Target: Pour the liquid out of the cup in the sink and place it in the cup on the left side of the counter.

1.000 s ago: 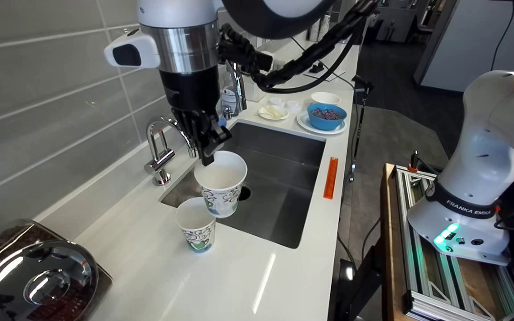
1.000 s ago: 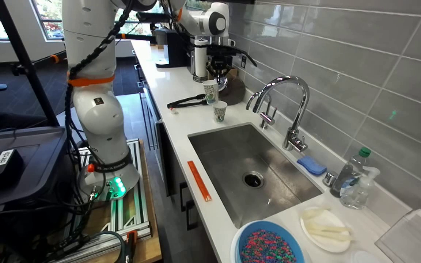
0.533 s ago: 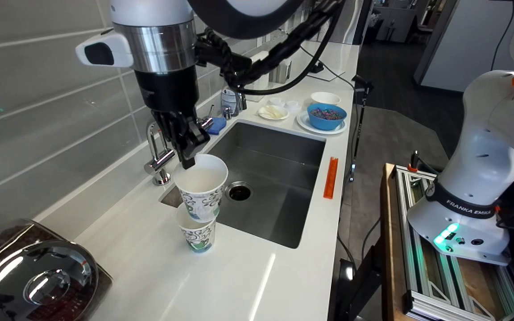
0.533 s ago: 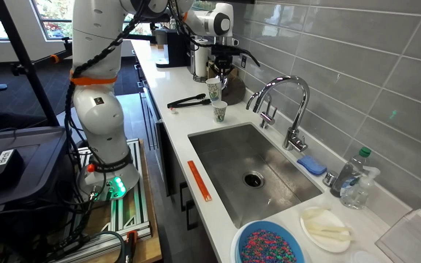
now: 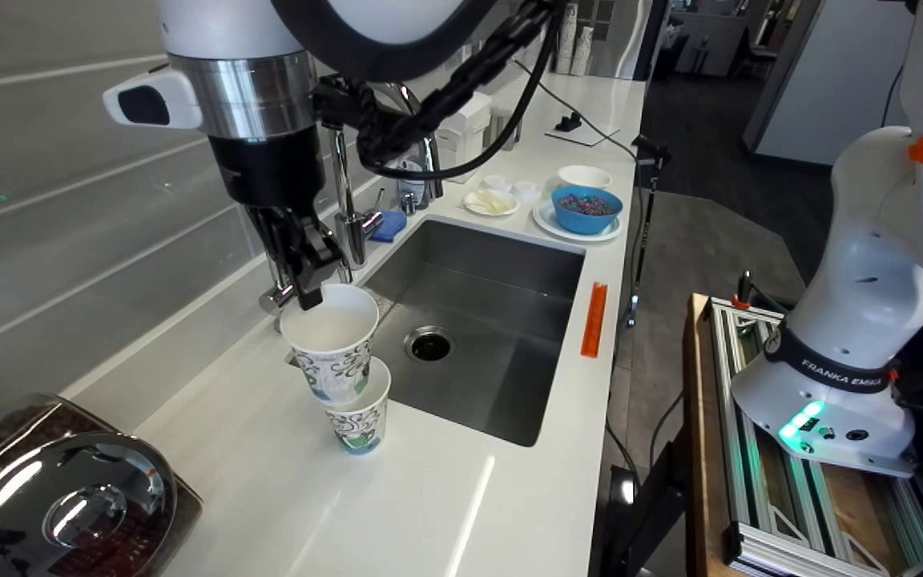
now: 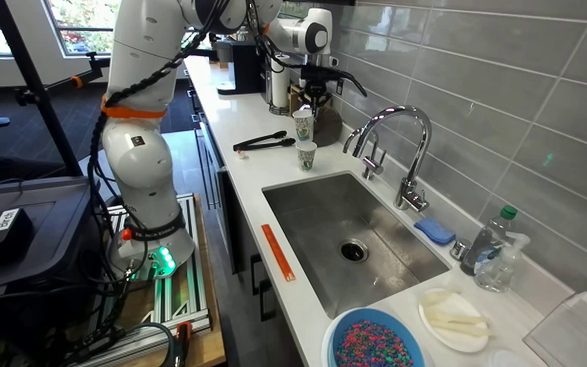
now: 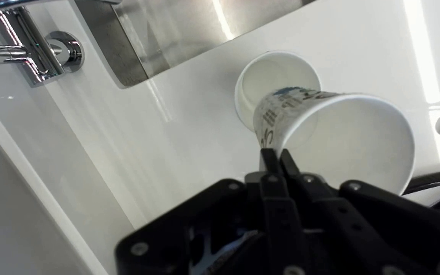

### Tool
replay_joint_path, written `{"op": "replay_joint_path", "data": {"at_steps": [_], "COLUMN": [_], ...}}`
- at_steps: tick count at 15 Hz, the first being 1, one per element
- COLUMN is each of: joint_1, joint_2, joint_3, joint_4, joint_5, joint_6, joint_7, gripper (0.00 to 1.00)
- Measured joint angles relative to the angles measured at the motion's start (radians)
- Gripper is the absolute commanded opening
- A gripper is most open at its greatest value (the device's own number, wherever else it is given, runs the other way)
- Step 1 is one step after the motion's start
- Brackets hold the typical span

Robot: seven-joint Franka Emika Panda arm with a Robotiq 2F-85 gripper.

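Observation:
My gripper (image 5: 311,298) is shut on the rim of a white patterned paper cup (image 5: 335,370). The wrist view shows the fingertips (image 7: 276,154) pinching the wall of this held cup (image 7: 281,110); its inside looks white, and no liquid can be made out. The held cup is raised and near upright. A second patterned cup (image 5: 359,429) stands on the counter beside the sink (image 5: 477,353). The held cup overlaps the standing cup in both exterior views (image 6: 306,157). In the wrist view the standing cup's open mouth (image 7: 258,82) shows partly behind the held cup's base.
Chrome taps (image 6: 410,163) stand between sink and tiled wall. A jar with a shiny lid (image 5: 69,505) is near the wall. Black tongs (image 6: 263,143) lie beside the cups. An orange packet (image 6: 278,252) lies on the front edge. A blue bowl (image 5: 586,210) is beyond the sink.
My gripper has carried the held cup toward the tiled wall and slightly down. It now overlaps the standing cup more closely. The standing cup has not moved.

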State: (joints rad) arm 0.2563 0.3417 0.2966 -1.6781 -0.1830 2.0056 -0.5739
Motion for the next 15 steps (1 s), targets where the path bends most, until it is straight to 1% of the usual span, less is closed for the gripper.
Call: {"op": "replay_joint_path", "data": {"at_steps": [6,15], "joint_1": [-0.012,-0.02], "joint_2": [0.017,0.023], "joint_3": [-0.011,-0.023], "joint_4": [0.027,0.028], "joint_5": [0.0,0.0], "joint_6": [0.0,-0.021], "joint_7": [0.0,-0.005], "gripper": [0.01,0.01]}}
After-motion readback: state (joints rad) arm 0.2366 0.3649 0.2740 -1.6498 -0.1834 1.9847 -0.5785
